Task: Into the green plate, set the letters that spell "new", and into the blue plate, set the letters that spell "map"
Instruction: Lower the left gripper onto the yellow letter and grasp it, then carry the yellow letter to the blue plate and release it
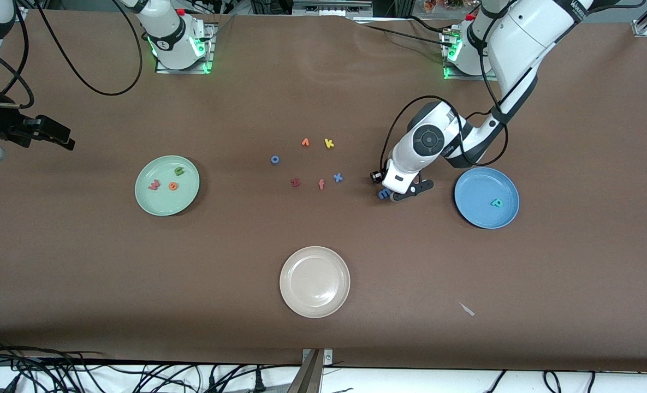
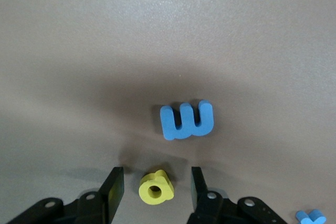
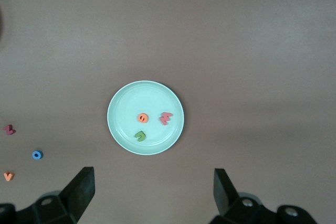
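**A:** Looking at the left gripper [image 2: 156,170], where does it stand?

**B:** Low on the table, just beside the blue plate [image 1: 468,188]. Its fingers [image 2: 114,188] straddle the yellow "a" [image 2: 156,188] with a gap on each side, so the gripper is open and nothing is clamped yet.

**A:** What could spoil the pick?

**B:** The "a" is small, rounded foam. If one finger meets it first, it may skid or twist out instead of seating. My guess is that a grip too near the tips could let it pop free on the lift.

**A:** And the blue "m" [image 2: 187,120]?

**B:** It lies on the table close to the "a". Any sideways drift of the hand could nudge it and make it awkward to pick up.

**A:** The rest?

**B:** The teal "p" [image 1: 496,203] sits in the blue plate. The "n" [image 1: 178,171], "e" [image 1: 173,186] and "w" [image 1: 154,185] lie in the green plate [image 1: 184,196]. The right gripper [image 3: 152,182] waits wide open and empty, up over the right arm's end of the table.
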Controlling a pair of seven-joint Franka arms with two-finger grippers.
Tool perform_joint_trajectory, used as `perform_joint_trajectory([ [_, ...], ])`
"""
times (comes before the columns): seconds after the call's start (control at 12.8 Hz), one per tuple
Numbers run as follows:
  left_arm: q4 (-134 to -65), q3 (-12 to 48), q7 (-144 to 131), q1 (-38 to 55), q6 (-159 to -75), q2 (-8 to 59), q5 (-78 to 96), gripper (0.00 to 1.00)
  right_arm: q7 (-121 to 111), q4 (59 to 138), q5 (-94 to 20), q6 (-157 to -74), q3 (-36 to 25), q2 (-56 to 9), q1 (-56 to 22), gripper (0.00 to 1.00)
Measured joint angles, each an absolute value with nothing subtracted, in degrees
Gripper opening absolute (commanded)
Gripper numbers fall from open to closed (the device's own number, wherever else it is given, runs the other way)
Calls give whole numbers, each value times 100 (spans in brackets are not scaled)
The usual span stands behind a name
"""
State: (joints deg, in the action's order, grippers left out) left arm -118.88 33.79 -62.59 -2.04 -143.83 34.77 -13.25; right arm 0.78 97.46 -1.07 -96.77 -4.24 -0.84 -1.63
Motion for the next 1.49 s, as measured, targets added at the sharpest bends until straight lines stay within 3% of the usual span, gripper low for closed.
perform_joint_trajectory([
  [0.31, -11888, 3379, -6375, -194, -14384, 3479, -1325, 53, 76, 9746, -107, -9734, -404, -105, -166, 100],
  [0.78, -11888, 3379, -6447, -177, -14384, 3488, -1326, 50, 75, 9747, -107, -9841, -373, -168, -173, 100],
  [1.25, -11888, 3373, -6544, -137, -14384, 3504, -1326, 24, 74, 9747, -107, -9953, -351, -200, -192, 100],
  [1.49, -11882, 3372, -6577, -138, -14384, 3502, -1326, 22, 74, 9747, -107, -9955, -351, -200, -193, 100],
])
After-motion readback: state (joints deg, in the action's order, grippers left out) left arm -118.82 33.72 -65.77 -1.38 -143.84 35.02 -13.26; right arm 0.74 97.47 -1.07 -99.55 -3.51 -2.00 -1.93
